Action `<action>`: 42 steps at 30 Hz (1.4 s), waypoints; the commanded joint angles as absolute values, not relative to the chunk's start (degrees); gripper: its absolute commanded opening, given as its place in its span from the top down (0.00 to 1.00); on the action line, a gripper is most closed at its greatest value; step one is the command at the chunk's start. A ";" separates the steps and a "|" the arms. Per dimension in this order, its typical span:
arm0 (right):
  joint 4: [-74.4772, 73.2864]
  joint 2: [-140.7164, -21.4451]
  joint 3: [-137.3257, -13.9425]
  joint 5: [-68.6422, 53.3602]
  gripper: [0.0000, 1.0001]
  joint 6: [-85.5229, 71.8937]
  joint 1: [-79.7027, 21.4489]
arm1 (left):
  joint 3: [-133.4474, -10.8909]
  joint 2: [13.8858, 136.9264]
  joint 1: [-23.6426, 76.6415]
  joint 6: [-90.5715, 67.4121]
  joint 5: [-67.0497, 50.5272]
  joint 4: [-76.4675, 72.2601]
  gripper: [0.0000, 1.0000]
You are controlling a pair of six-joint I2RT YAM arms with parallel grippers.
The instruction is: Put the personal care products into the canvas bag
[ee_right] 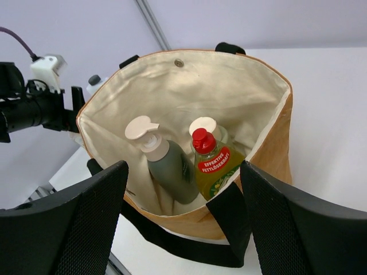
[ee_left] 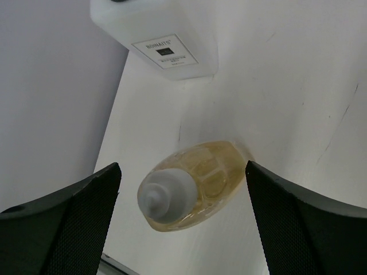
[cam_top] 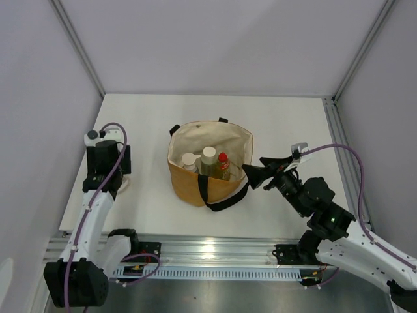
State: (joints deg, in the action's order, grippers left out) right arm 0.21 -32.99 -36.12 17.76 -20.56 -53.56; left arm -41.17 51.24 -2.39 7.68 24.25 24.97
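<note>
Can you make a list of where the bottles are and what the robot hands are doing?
In tan canvas bag: grey-green bottle with beige cap, yellow bottle with red cap, cream-capped bottle mostly hidden
On white table: amber round bottle with pale cap, white square labelled bottle
Left gripper: open, astride the amber bottle
Right gripper: open, by the bag's rim

The canvas bag (ee_right: 275,154) is showing tan outside, cream lining and black straps. Inside, a grey-green bottle (ee_right: 172,166) is wearing a beige cap and a yellow bottle (ee_right: 217,167) a red one. On the white counter (ee_left: 275,86), an amber bottle (ee_left: 200,180) is showing a seemingly greyish-white cap.
</note>
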 commanded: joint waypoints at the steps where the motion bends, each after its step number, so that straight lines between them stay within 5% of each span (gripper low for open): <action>1: 0.79 -31.73 -36.04 19.95 0.17 -19.42 -53.88 | -41.93 52.03 -3.08 8.79 22.67 28.30 0.07; 13: 0.53 -30.59 -36.04 19.95 0.18 -19.42 -53.88 | -39.81 52.55 -3.08 8.88 19.25 26.45 0.04; 25: 0.79 -30.32 -35.77 19.95 0.18 -19.42 -53.88 | -39.81 56.34 -3.43 8.26 10.04 24.87 0.26; 32: 0.88 -30.32 -35.77 20.30 0.18 -19.34 -53.88 | -40.17 55.72 -2.81 8.00 0.88 24.52 0.25; 42: 0.97 -30.32 -35.60 20.22 0.17 -19.42 -53.88 | -36.47 54.67 -2.72 6.07 3.97 20.65 0.25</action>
State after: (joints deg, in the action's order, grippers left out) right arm 0.23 -30.61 -35.57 19.11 -20.27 -53.56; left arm -37.63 55.92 -2.76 7.57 5.76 23.18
